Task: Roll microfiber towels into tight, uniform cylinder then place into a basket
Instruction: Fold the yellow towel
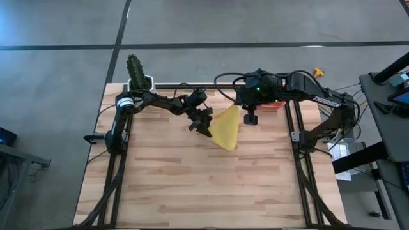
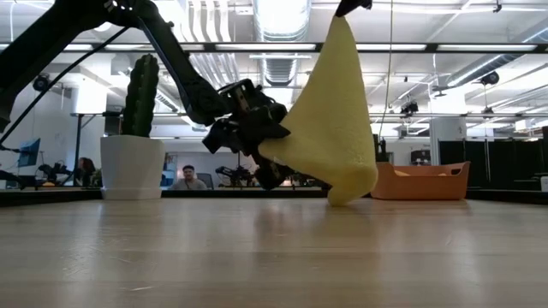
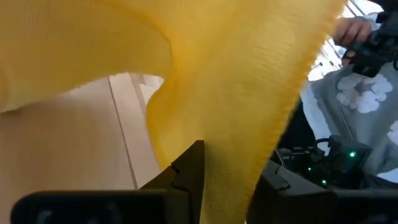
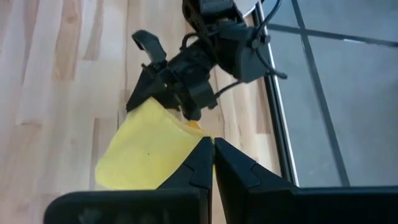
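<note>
The yellow towel [image 1: 227, 128] hangs in the air between my two grippers, over the far middle of the table; in the low view [image 2: 338, 120] it spreads into a wide drape whose lowest fold [image 2: 347, 197] reaches about table height. My right gripper [image 1: 250, 117] is shut on its top. My left gripper [image 1: 206, 130] is shut on it lower down, on the left. The salmon-red basket [image 2: 419, 181] stands at the far right, partly under my right arm [image 1: 273, 106]. The orange towel does not show. My left gripper pinches the towel's left side edge [image 3: 230, 174] between its two fingers [image 3: 186, 171], coming at it slanting from the table's far left. The cloth runs up and away from the fingers; one layer or several, I cannot tell. My right gripper pinches the towel's top corner [image 4: 198, 129] between its shut fingers [image 4: 202, 163], from above, pointing down. The towel hangs below them, lifted high [image 2: 342, 21]. Whether its lowest fold touches the table, I cannot tell.
A white pot with a green cactus [image 1: 139, 80] stands at the table's far left corner. Bare wooden table [image 1: 204, 185] lies toward the near edge. A person [image 3: 367, 106] stands beyond the table's right side; people [image 2: 188, 177] sit in the room behind.
</note>
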Tool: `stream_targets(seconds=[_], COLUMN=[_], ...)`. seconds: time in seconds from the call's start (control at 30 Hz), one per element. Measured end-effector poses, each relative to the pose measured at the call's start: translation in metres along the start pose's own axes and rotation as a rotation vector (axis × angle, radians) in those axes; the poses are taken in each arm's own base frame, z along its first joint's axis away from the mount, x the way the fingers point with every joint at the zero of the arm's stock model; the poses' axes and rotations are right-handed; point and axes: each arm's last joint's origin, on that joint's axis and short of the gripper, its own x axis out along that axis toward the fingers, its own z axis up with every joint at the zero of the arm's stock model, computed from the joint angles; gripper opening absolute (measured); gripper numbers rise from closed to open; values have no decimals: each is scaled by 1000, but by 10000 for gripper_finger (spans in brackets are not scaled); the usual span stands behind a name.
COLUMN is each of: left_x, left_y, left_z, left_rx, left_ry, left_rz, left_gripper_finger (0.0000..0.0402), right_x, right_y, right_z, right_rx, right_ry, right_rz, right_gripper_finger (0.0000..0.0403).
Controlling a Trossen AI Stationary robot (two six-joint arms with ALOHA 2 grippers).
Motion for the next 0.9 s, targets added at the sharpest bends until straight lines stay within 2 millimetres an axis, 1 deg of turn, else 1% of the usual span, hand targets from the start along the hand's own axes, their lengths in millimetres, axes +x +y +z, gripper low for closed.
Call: stream_targets(seconds=[0.13, 0.5, 0.9], left_x=[0, 0, 0], left_y=[1, 2, 2], left_z=[0, 1, 2], left_rx=[25, 62, 77], left_ry=[-8, -15, -22], left_rz=[46, 74, 92], left_gripper_finger=[70, 114, 117], right_x=[0, -6, -6], right_y=[1, 0, 1], right_z=[-3, -5, -6], right_rx=[4, 31, 40], right_ry=[30, 23, 28], right_rz=[3, 1, 2], right_gripper_finger=[8, 8, 8])
